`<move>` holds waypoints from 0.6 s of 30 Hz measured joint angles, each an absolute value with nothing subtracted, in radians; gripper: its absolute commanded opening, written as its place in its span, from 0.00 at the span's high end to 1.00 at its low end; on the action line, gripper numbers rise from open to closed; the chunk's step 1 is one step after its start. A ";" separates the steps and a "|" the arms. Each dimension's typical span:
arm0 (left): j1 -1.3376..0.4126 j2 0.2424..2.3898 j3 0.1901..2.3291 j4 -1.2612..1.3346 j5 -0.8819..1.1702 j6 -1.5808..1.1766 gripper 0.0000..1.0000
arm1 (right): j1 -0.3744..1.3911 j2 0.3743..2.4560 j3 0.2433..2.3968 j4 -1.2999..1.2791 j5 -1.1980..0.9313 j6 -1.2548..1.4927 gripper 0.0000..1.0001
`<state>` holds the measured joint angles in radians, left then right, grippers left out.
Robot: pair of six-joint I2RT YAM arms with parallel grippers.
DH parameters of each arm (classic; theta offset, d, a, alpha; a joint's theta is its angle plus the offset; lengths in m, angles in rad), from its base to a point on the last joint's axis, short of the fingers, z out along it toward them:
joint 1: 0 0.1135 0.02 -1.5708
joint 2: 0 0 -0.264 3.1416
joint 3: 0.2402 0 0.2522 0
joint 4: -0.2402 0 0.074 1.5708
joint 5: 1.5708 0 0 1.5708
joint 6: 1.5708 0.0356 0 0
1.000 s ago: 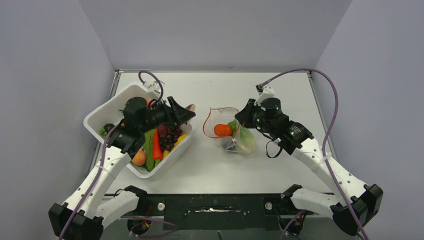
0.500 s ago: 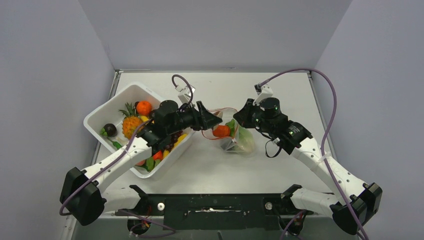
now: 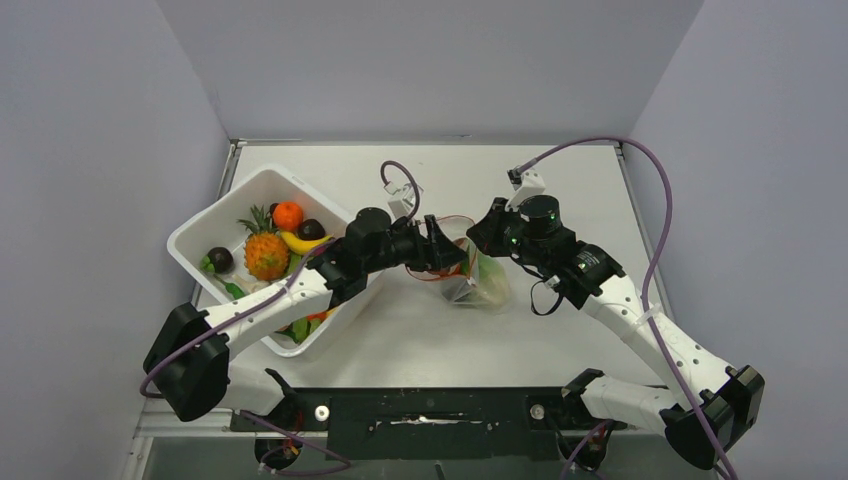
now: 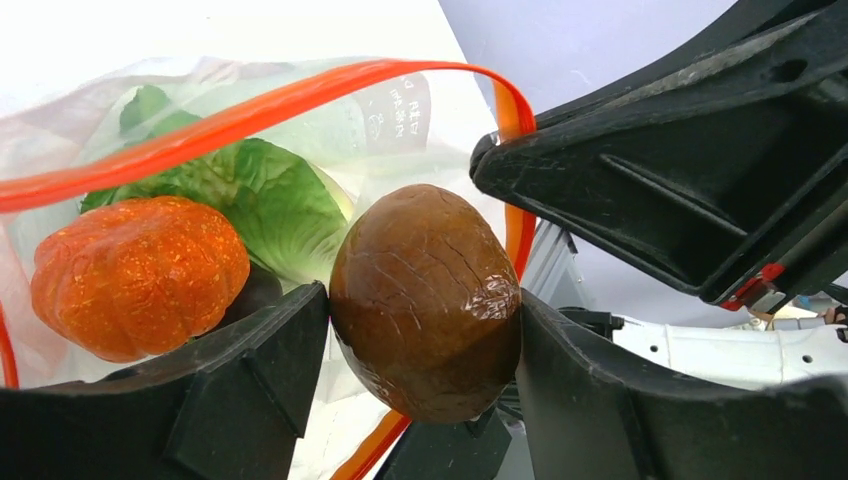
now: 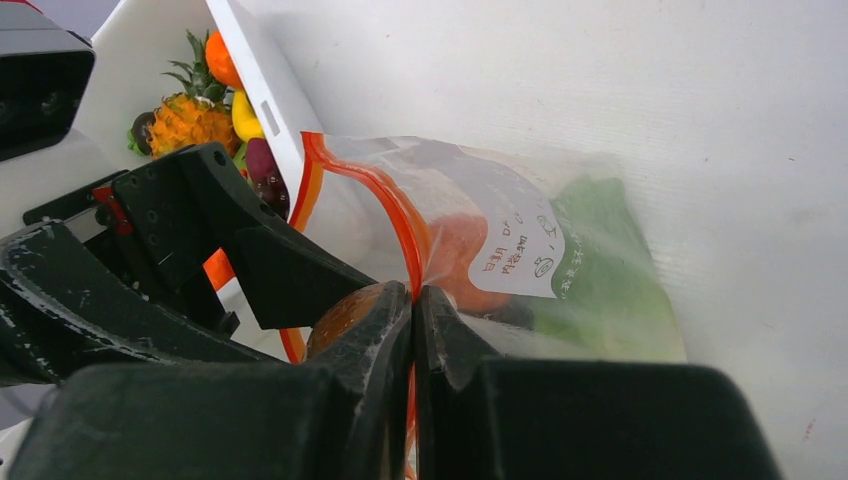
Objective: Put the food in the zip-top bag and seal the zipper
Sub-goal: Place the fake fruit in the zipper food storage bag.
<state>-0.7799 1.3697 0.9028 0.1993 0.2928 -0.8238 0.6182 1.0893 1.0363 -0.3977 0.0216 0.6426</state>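
L claw [image 3: 443, 256] pinches the potato [image 4: 425, 300] btwn both fingers, right at the bag's mouth. R claw [image 5: 413, 300] is pressed together on the zipper [image 4: 250, 115], propping the bag [image 5: 610, 290] open on the table, just right of the tub [image 3: 190, 232]. The mouth faces left, twd the L claw, so the opening is dead ahead of the potato. Potato's long axis runs crosswise to the squeeze. Pumpkin [image 4: 135, 270] & lettuce [image 4: 285, 205] are already inside. L arm's nearer; the drop looks like its job.

One bag [image 5: 520, 245] — one tub [image 3: 205, 215] — one pineapple [image 3: 266, 255]
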 measured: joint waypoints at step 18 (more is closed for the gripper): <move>-0.793 1.370 0.939 0.126 0.261 -0.755 0.26 | 0.618 1.094 1.037 -0.398 0.022 0.627 1.00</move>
